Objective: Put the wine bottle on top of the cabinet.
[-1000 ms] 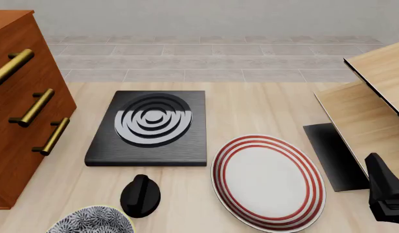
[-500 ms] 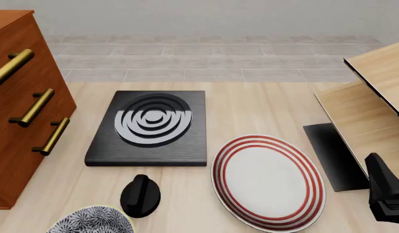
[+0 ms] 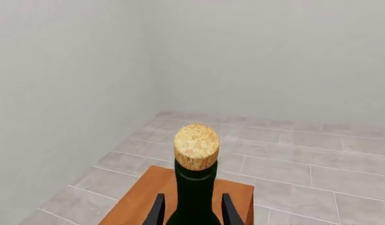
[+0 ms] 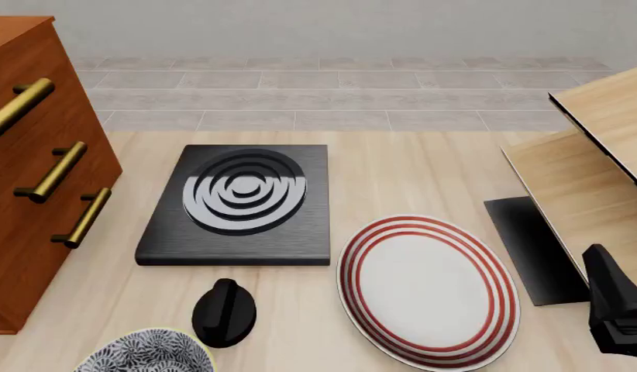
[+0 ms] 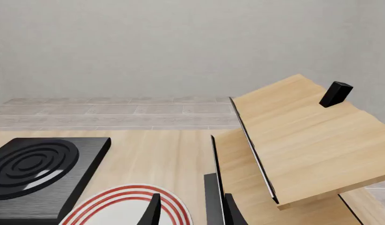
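Observation:
In the left wrist view the dark green wine bottle (image 3: 194,197) with its tan cork (image 3: 196,152) stands upright between my left gripper's (image 3: 192,213) two fingers, which close against its neck. The reddish-brown top of the cabinet (image 3: 137,202) lies just beneath it. In the front view the cabinet (image 4: 39,155) with three brass handles stands at the left edge; the bottle and left gripper are out of that view. My right gripper (image 5: 192,213) is open and empty above the plate's edge; its arm (image 4: 614,310) shows at the lower right.
A black hob with grey rings (image 4: 241,203) lies mid-table. A red-striped plate (image 4: 430,288) lies in front of it. A small black knob (image 4: 225,310) and a patterned bowl (image 4: 142,353) sit at the front left. A pale wood panelled structure (image 4: 597,155) stands on the right.

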You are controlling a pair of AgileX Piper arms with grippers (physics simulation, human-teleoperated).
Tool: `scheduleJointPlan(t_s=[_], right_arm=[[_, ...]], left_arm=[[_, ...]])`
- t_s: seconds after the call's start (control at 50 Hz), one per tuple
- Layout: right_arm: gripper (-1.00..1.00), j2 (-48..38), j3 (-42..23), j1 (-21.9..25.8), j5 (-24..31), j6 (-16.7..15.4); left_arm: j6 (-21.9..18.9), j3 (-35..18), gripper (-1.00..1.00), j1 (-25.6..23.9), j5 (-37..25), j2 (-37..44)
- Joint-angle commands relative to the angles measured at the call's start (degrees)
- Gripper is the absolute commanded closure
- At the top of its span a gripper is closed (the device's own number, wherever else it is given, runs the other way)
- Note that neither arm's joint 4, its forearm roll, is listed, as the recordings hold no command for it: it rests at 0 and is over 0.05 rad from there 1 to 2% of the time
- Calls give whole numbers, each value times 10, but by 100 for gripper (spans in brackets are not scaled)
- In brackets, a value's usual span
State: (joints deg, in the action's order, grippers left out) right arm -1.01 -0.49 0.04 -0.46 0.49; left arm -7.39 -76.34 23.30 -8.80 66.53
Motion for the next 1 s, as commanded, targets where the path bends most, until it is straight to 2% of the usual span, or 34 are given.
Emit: scheduleJointPlan(t_s=[0.02,0.48,1.0], right_arm=[[-100,0,0,0,0,0],[-100,0,0,0,0,0],[-100,0,0,0,0,0]], left_arm=[[-4,18,100,19,28,16],[9,66,100,26,69,27],[5,101,100,48,98,36]])
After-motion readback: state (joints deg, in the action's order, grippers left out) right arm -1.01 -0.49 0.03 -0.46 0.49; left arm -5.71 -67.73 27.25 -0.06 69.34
